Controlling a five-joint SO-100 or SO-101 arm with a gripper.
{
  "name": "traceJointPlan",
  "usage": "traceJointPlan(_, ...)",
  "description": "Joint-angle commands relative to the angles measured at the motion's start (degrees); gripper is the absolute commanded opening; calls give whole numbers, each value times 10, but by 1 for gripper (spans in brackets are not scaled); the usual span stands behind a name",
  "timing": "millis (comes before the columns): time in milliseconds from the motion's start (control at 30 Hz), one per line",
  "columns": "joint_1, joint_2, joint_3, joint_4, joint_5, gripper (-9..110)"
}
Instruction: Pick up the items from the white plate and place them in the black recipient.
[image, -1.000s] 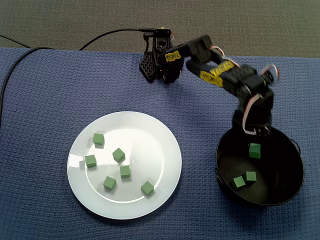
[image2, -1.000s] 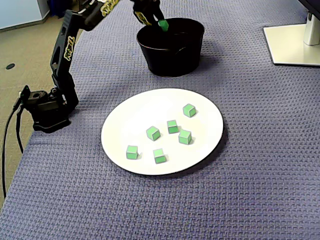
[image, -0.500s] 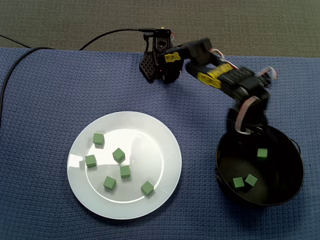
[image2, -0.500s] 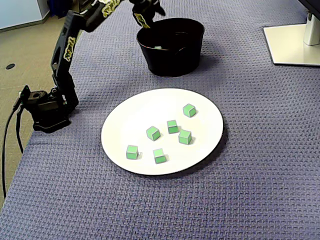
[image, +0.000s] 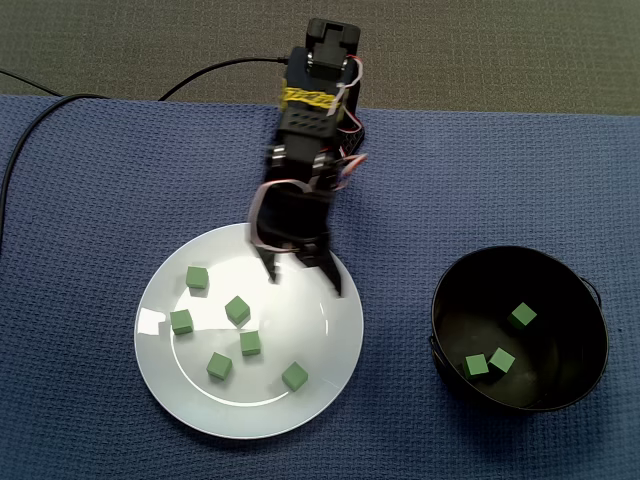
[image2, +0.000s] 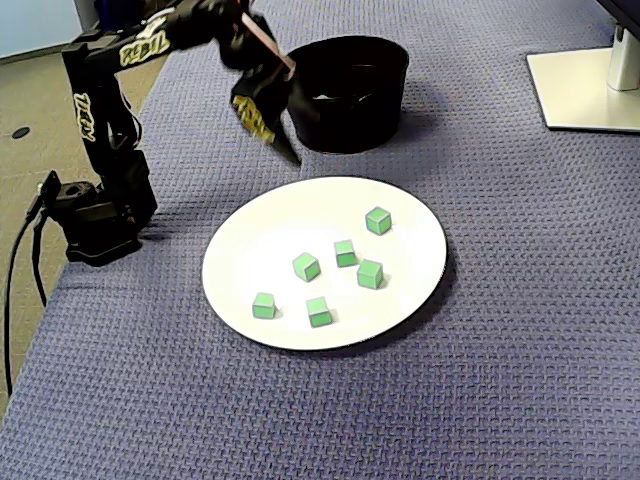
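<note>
Blue cloth (image: 80, 200) covered the table. Gripper (image: 305, 285) gaped empty, tips aimed down at white plate (image: 330, 350). Six green cubes (image: 237, 310) lay variously turned.

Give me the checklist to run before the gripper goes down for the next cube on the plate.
1. Gripper open and empty: ok.
2. Six cubes on the plate, none stacked: ok.
3. Gripper lined up over the nearest cube: not ok; in this fixed view it hangs to that cube's upper right.
4. Bowl upright, with three cubes in it and room left: ok.
5. Gripper's height above the plate: ok, well clear of the cubes.
</note>
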Motion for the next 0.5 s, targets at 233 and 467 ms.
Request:
traceJointPlan(233, 109, 25, 211, -219, 47, 36)
traceJointPlan(467, 112, 18, 249, -249, 168, 32)
